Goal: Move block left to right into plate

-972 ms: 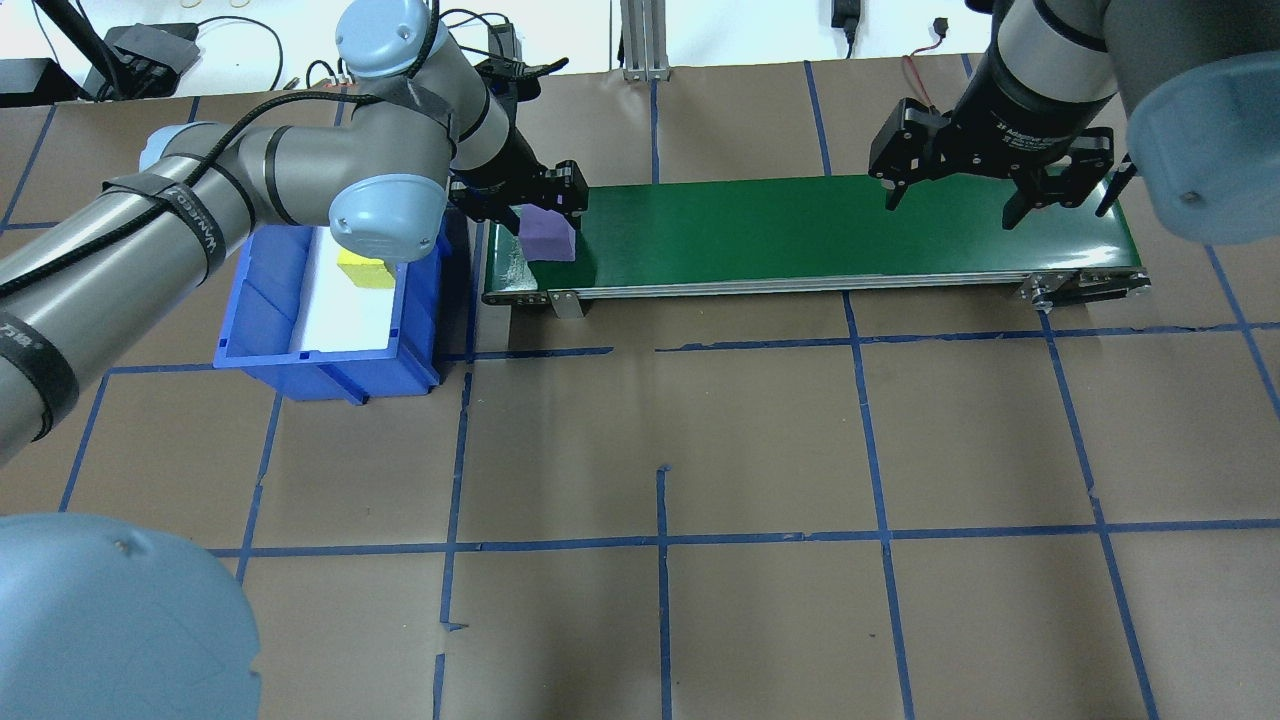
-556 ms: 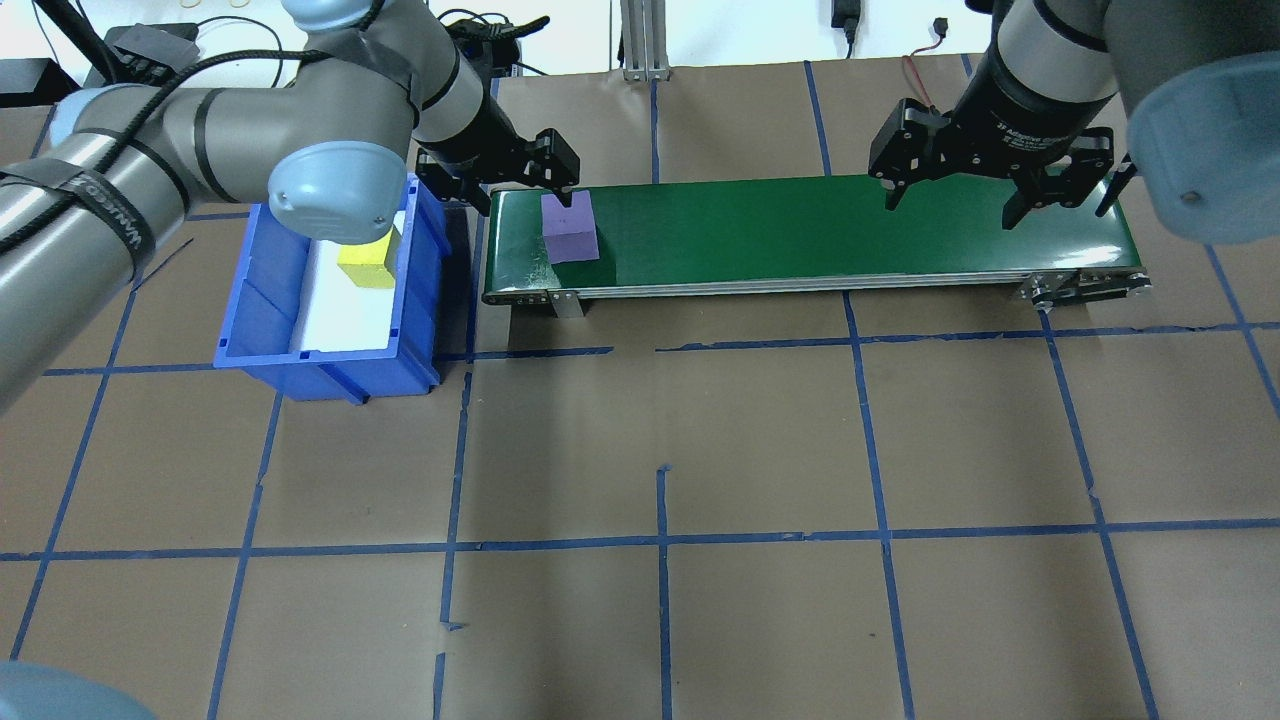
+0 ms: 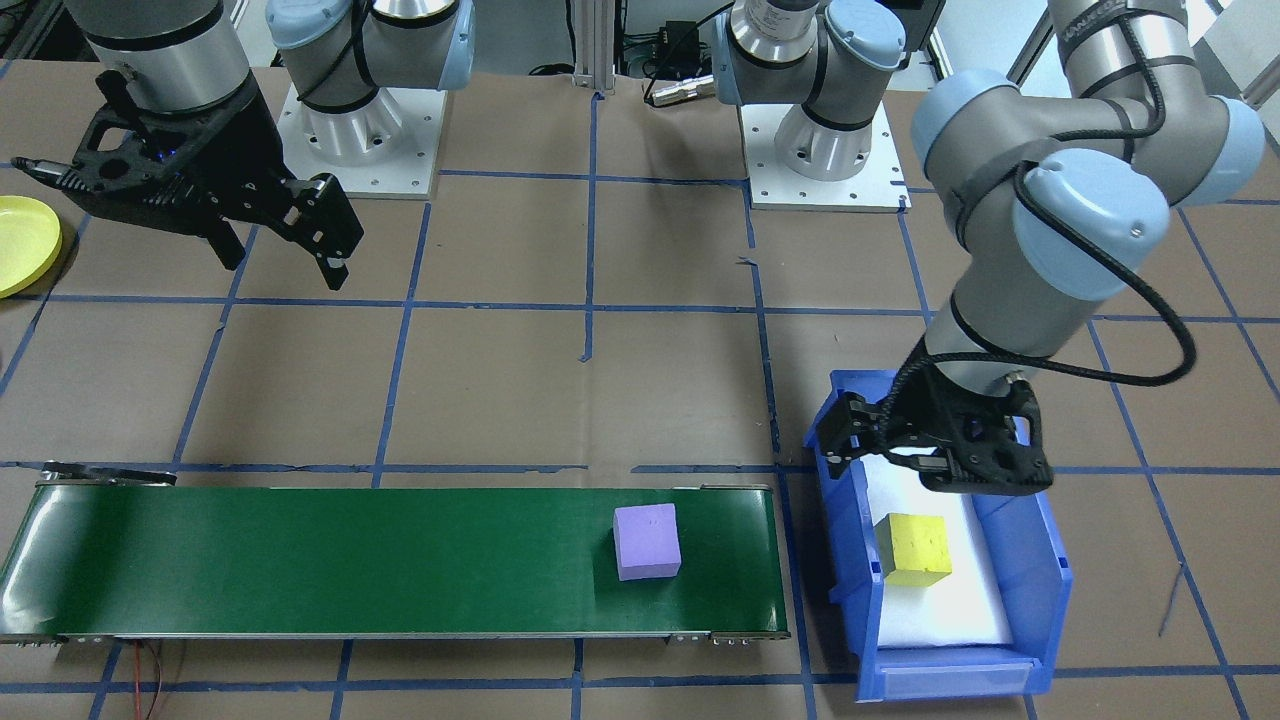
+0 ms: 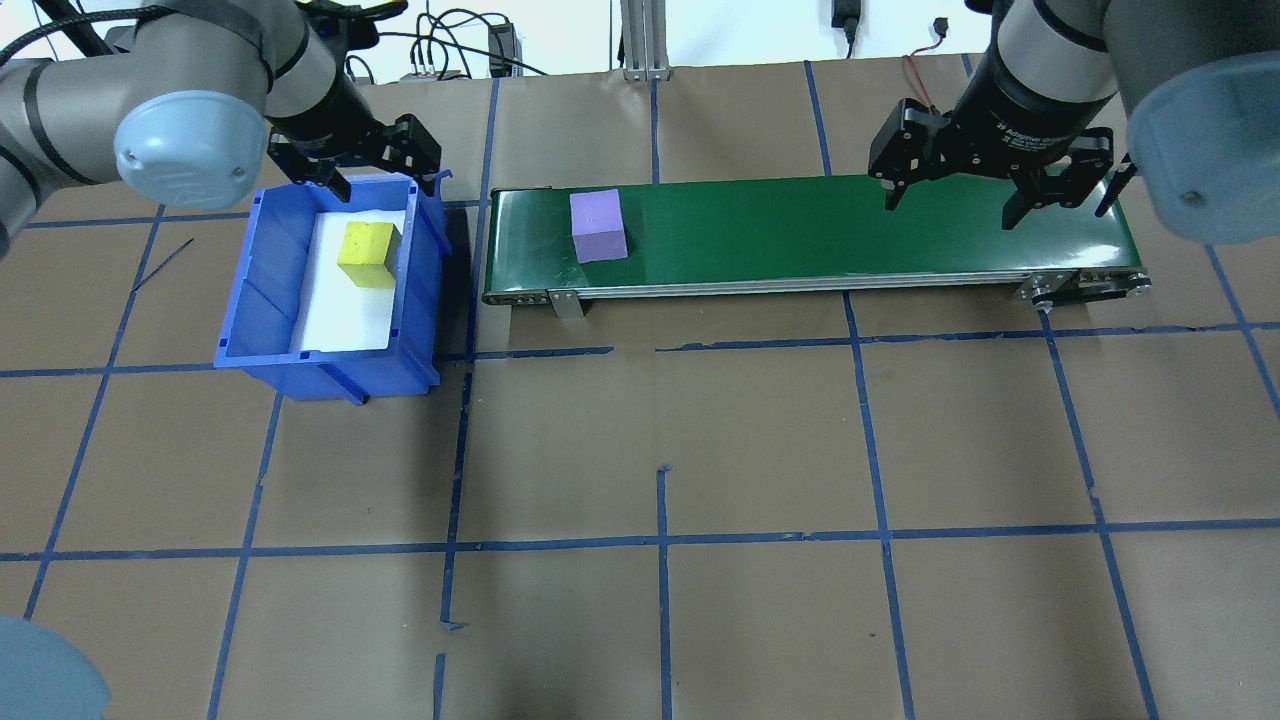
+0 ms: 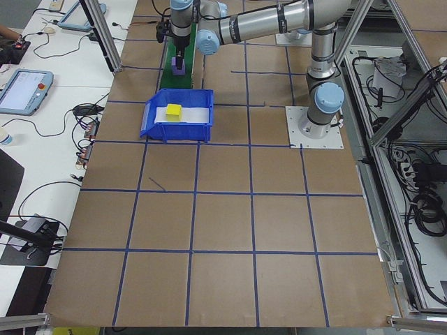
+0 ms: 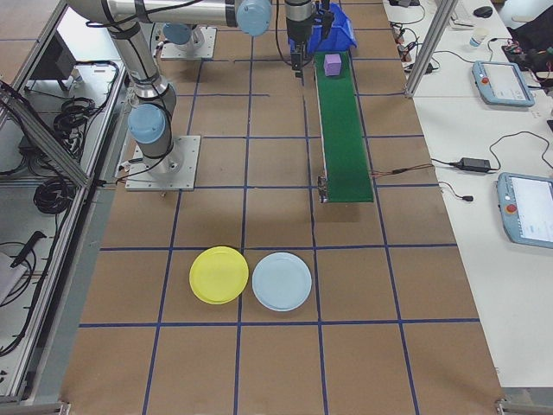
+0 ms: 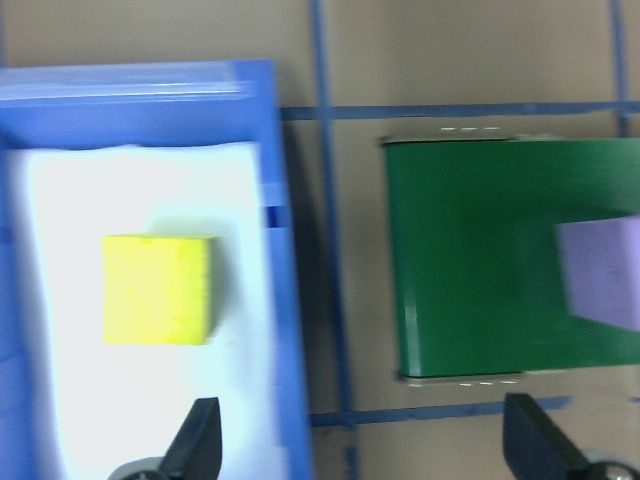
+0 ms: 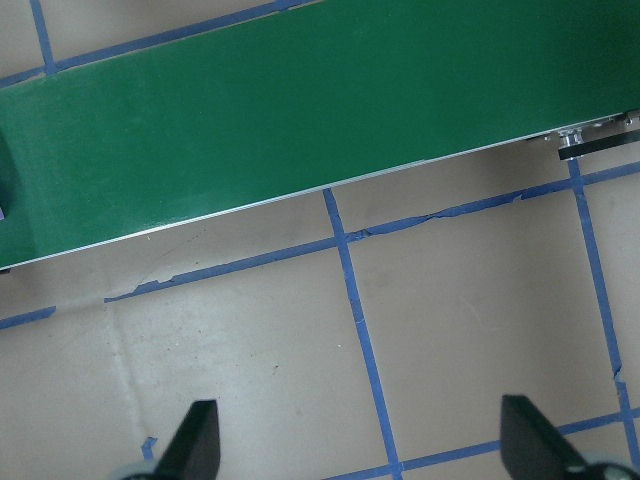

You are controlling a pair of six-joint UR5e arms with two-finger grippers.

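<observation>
Overhead exterior: one purple block (image 4: 598, 227) resting on the green conveyor belt (image 4: 850, 225), near the belt's end beside the blue bin (image 4: 265, 310), touched by neither gripper. One yellow block (image 4: 368, 254) lying on the white liner inside that bin. Left gripper (image 4: 356, 165) over the bin's far wall, fingers spread, empty. Right gripper (image 4: 1000, 190) above the belt's opposite end, fingers spread, empty. Front-facing view: yellow plate (image 3: 22, 243) at the frame edge beside the right gripper (image 3: 275, 250), apparently bare, though only partly in frame. Right-side view: the yellow plate (image 6: 219, 275) touching or just beside a pale blue plate (image 6: 282, 281), both well apart from the belt.
</observation>
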